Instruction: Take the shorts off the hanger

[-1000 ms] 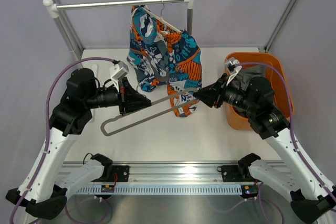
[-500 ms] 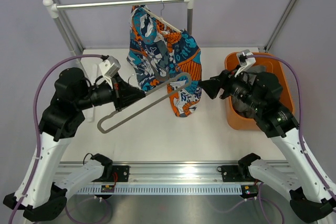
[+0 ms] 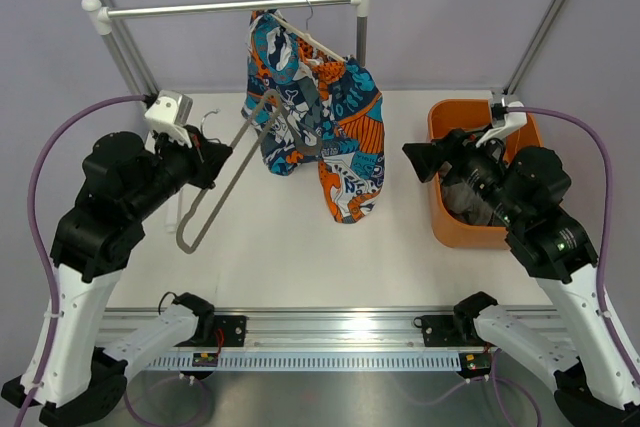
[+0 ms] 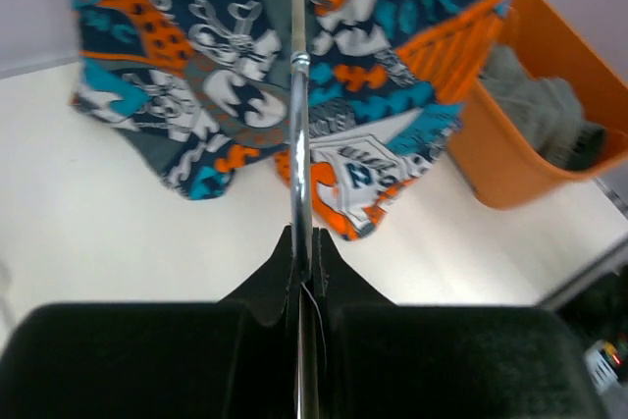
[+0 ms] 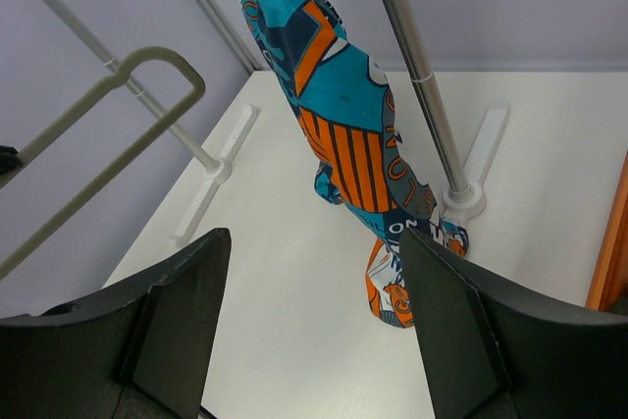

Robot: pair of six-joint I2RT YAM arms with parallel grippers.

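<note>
Top external shows the left gripper [image 3: 218,159] clamped on a grey loop [image 4: 299,144] and the right gripper [image 3: 412,161] open and empty; the loop could snag the shorts [image 3: 340,107] and unhook the hanger [image 3: 312,39].

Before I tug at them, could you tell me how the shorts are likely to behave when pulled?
Probably floppy: the shorts drape in soft folds below the hanger. Likely light, since that thin hanger alone carries them. A pull may swing both, as the hanger merely hooks over the rail.

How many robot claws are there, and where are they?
2. The left gripper sits left of the shorts, shut on a gray looped bar. The right gripper hangs open and empty between the shorts and the orange bin. None looks hidden.
</note>
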